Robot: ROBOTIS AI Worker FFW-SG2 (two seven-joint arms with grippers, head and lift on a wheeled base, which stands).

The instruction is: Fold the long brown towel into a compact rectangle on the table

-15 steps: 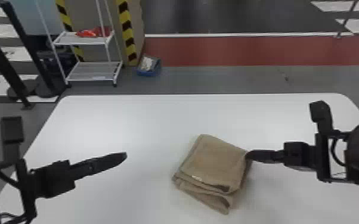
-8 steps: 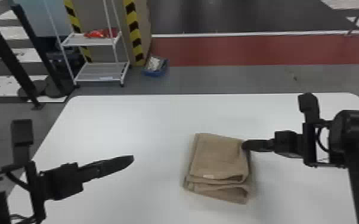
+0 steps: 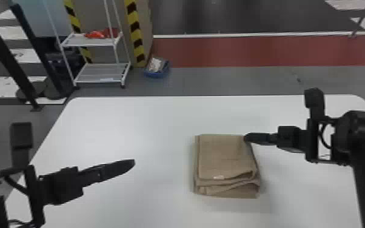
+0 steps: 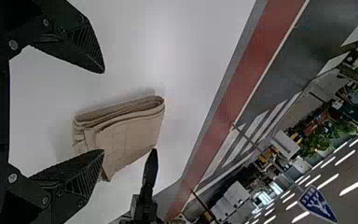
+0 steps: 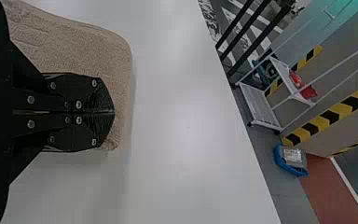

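The brown towel (image 3: pixel 226 160) lies folded in a layered, roughly rectangular stack right of the table's middle, its uneven layered edges towards the robot. At its far right corner is my right gripper (image 3: pixel 247 138), fingertips touching the cloth. In the right wrist view, that gripper (image 5: pixel 113 113) has both fingers together over the towel (image 5: pixel 84 51); whether cloth is pinched cannot be told. My left gripper (image 3: pixel 132 163) hangs left of the towel, apart from it. The left wrist view shows this gripper (image 4: pixel 104 112) open and empty, with the towel (image 4: pixel 130 135) beyond its fingers.
The white table (image 3: pixel 136 121) has its far edge beyond the towel. Behind it on the floor stand a white shelf cart (image 3: pixel 100 72), a blue bin (image 3: pixel 157 68) and dark posts (image 3: pixel 9 60) at the left.
The towel has turned on the table, so its far edge now runs nearly level. My right gripper has moved away from the robot and a little left at its corner. The view has shifted slightly.
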